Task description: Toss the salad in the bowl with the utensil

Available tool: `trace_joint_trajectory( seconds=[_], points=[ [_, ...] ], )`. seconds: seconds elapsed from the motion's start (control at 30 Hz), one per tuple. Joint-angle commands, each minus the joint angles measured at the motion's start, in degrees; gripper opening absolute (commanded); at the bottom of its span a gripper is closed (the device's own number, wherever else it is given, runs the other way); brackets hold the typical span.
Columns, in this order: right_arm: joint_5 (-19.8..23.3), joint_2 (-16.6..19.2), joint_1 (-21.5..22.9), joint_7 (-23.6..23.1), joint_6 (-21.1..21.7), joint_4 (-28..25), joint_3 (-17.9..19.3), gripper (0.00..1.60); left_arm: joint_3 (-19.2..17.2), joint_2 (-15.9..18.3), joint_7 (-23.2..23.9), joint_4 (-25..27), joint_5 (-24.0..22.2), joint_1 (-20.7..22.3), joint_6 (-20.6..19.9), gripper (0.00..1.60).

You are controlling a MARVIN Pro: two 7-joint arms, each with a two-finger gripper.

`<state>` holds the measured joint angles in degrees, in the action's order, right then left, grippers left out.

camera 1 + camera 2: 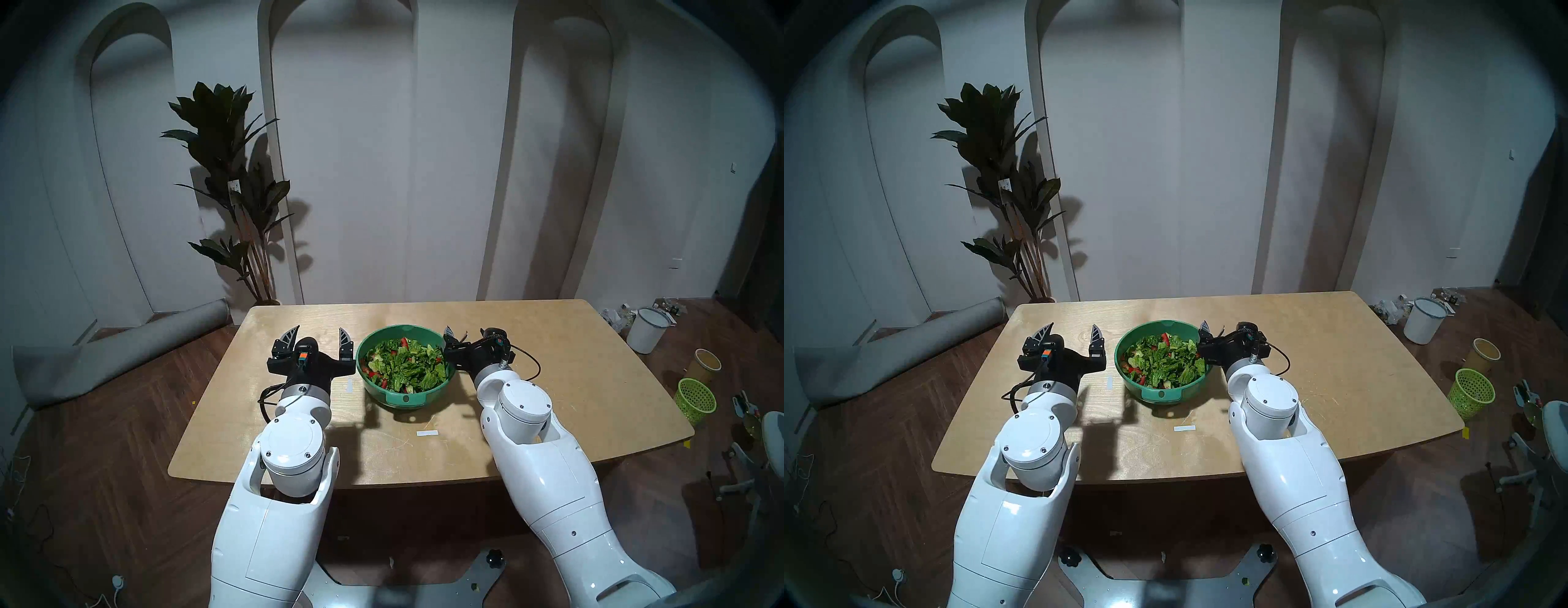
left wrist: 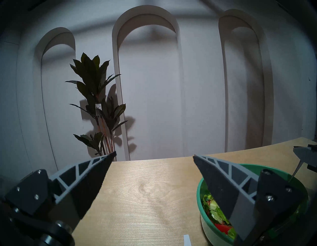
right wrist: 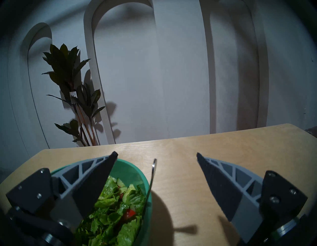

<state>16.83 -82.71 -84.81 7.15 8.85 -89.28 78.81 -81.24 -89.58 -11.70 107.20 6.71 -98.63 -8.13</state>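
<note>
While the head views show the teal bowl (image 1: 406, 368) of salad (image 1: 405, 366) at table centre, the left gripper (image 1: 321, 337) is seen spread empty to its left and the right gripper (image 1: 464, 337) at its right rim. From the left wrist, only table lies between parted fingers. From the right wrist, the spoon (image 3: 152, 177) leans ungrasped on the rim between wide jaws; closing on its handle seems due next.

Salad (image 1: 404, 365) in bowl (image 1: 403, 399) on table (image 1: 572, 382); spoon (image 3: 151, 178) against bowl's right rim.
</note>
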Motion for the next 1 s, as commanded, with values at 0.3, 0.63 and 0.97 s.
trace_joint_trajectory(
  seconds=[0.3, 0.63, 0.97],
  points=[
    [-1.52, 0.16, 5.95, -2.26, -5.11, 7.92, -0.87, 1.60, -0.50, -0.35, 0.23, 0.10, -0.34, 1.38, 1.47, 1.60],
    [-2.11, -0.12, 8.35, -3.69, -6.77, 10.47, -1.68, 1.60, -0.71, -0.80, 0.04, -0.90, -0.24, 2.41, 1.59, 1.60],
    [-2.43, 0.12, 8.91, -4.35, -7.77, 11.57, -1.56, 1.60, -0.76, -1.12, -0.07, -1.88, -0.21, 2.96, 2.09, 1.60]
  ],
)
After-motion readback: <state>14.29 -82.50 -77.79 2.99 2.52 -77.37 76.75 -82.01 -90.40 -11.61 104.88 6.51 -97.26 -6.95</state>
